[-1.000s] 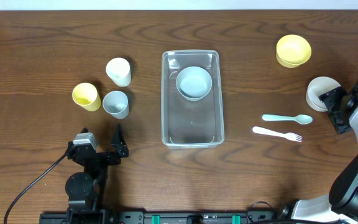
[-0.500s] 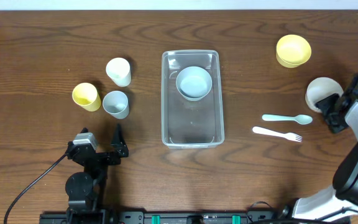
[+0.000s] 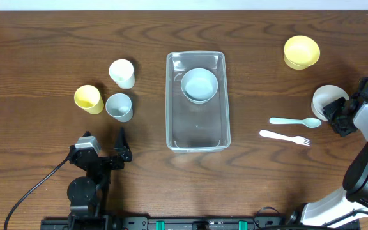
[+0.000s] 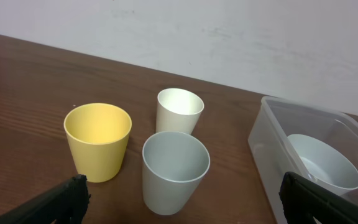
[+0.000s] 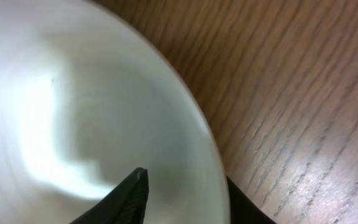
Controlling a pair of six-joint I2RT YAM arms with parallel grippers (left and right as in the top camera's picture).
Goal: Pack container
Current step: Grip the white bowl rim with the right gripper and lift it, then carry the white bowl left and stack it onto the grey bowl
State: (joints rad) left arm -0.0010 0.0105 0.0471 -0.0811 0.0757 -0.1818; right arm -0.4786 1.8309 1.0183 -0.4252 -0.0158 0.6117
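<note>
Astride white bowl (image 3: 325,98) rim — right end effector (image 3: 335,112)

No legible text or labels, seemingly.

Clear plastic container (image 3: 197,131), wood-grain table (image 3: 43,51)

Dark brown wooden table (image 3: 56,38), seen from above. Centre: large clear plastic rectangular container (image 3: 169,102). Left: white plastic cup (image 3: 122,73), yellow plastic cup (image 3: 88,99) and pale-blue plastic cup (image 3: 119,107), upright, clustered. Right: round yellow bowl (image 3: 301,52), round white bowl (image 3: 324,97); pale-blue plastic spoon (image 3: 294,121) and white plastic fork (image 3: 284,137), roughly parallel, slightly apart.
</note>
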